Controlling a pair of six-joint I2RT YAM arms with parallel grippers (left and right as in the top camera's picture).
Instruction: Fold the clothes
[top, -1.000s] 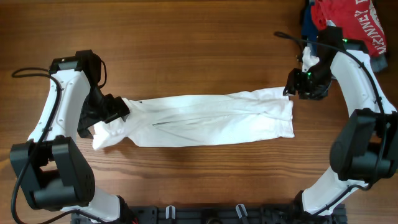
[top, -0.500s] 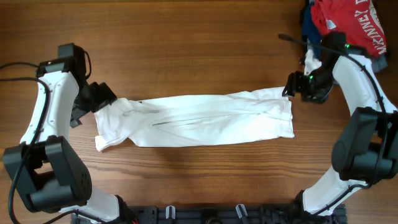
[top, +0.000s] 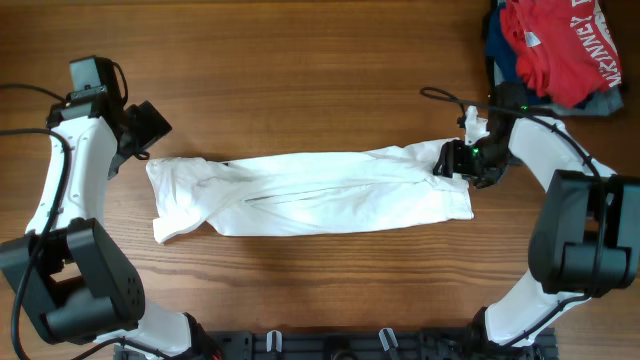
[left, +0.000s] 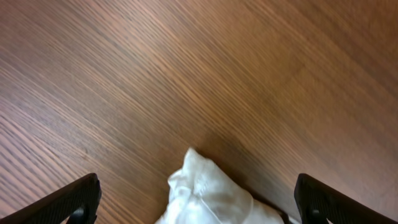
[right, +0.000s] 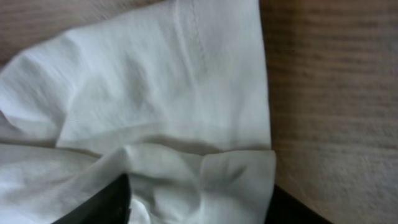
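Overhead view shows the left gripper (top: 150, 125) at about 9 o'clock on the wooden table (top: 300, 60), lifted clear of the cloth with its fingers spread wide; in the left wrist view both fingertips (left: 78, 199) sit far apart at the bottom corners, with only a white corner of fabric between them on the wood, untouched. The right gripper (top: 452, 160) at about 3 o'clock hangs low over the opposite end of the cloth, and in the right wrist view its dark fingers (right: 102, 202) stand partly apart, right against the hemmed edge; whether they pinch any fabric I cannot tell. Between the two arms lies the white T-shirt (top: 310, 192), drawn out into a long narrow band across the table's middle from 9 to 3 o'clock, flat on the wood, with loose wrinkles and a folded flap at its left end. Far off at 1 o'clock, in the table's corner, sits a red garment (top: 560, 40) with white lettering heaped on blue clothes (top: 497, 45).
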